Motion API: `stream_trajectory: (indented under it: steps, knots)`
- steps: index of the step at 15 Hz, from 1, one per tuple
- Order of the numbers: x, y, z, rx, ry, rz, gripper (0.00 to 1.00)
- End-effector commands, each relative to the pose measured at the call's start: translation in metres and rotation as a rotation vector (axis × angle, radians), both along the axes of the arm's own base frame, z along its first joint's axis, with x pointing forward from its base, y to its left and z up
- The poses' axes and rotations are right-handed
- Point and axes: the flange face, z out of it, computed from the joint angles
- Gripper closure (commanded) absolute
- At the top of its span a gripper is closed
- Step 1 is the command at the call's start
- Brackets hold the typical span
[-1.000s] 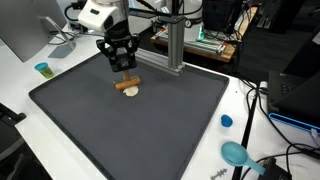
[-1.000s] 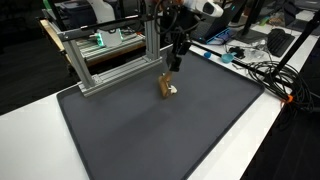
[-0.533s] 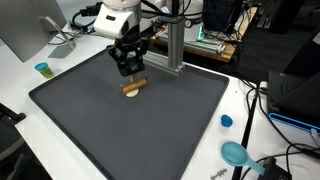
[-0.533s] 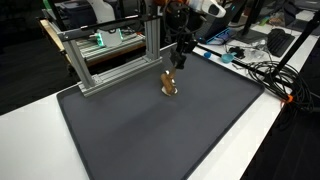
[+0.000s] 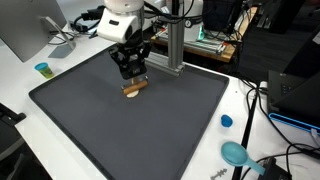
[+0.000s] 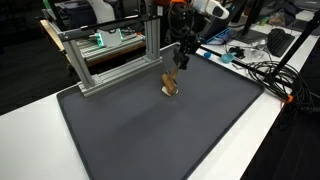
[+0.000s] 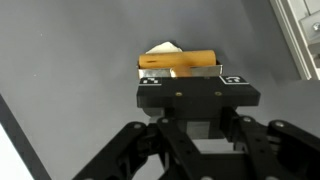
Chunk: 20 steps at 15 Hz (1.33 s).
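Brown cylinder (image 7: 180,62) is held by its handle in the end effector (image 7: 190,80) low over the dark mat (image 5: 150,130).
The arm is bent down from above, and the end effector is pointed almost straight down at the far part of the mat, near the metal frame (image 5: 175,45). The fingers are closed narrowly on the cylinder's handle, and the cylinder is held beyond their tips. Its long axis is laid crosswise, nearly level. It is smooth and orange-brown, and a pale piece (image 7: 165,47) is seen behind it.

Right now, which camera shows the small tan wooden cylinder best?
Wrist view: the small tan wooden cylinder sits close up just beyond the gripper's tips. Both exterior views show the brown cylinder too, but smaller.
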Motion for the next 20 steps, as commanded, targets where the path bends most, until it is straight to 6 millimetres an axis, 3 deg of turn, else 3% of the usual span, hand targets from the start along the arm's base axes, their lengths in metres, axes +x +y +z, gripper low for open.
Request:
stream_trajectory:
  steps: [1,11,14,17,20]
  knots:
    - [0.003,0.014,-0.014,0.055,0.015,0.014,0.79]
    - [0.004,0.026,-0.007,0.075,-0.005,0.028,0.79]
    - [0.003,0.016,0.017,0.051,-0.04,-0.003,0.79]
    - [-0.001,-0.005,0.055,0.045,-0.103,-0.026,0.79]
    - [0.004,-0.01,0.066,0.011,-0.117,-0.026,0.79]
